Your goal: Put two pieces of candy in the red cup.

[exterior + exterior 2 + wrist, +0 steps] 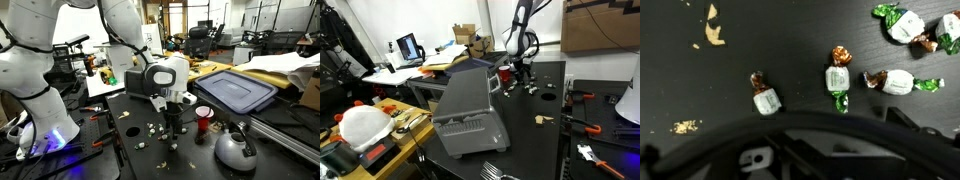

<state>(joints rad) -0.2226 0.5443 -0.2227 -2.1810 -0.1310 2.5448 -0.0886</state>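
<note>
Exterior view: the white arm (pixel 125 35) bends over a black table (pixel 110 165), and the gripper (pixel 173 127) points straight down with its tips low over the tabletop. From where this camera stands the fingers read as one dark stub, so I cannot tell whether they are apart or together. The pieces of candy (pixel 141 143) lie loose on the table around the gripper as small pale lumps. The red cup (pixel 204 124) stands upright just beside the gripper, white rim up; what is inside it does not show. A grey kettle (pixel 236 150) sits near the cup, closer to the camera.

In an exterior view from farther off, a big grey toaster oven (pixel 465 110) fills the foreground. The arm comes down at the far end of the table, with pale specks of candy scattered beside it. A tan scrap (pixel 542 119) lies well apart from them.

Wrist view: five wrapped candies show on the black surface, in white wrappers with green and brown twisted ends. Three lie in a loose row across the middle and two sit close together at the upper right. Tan crumbs (pixel 712 32) lie at the upper left. The gripper's dark, blurred body fills the bottom edge, and its fingers cannot be made out.
</note>
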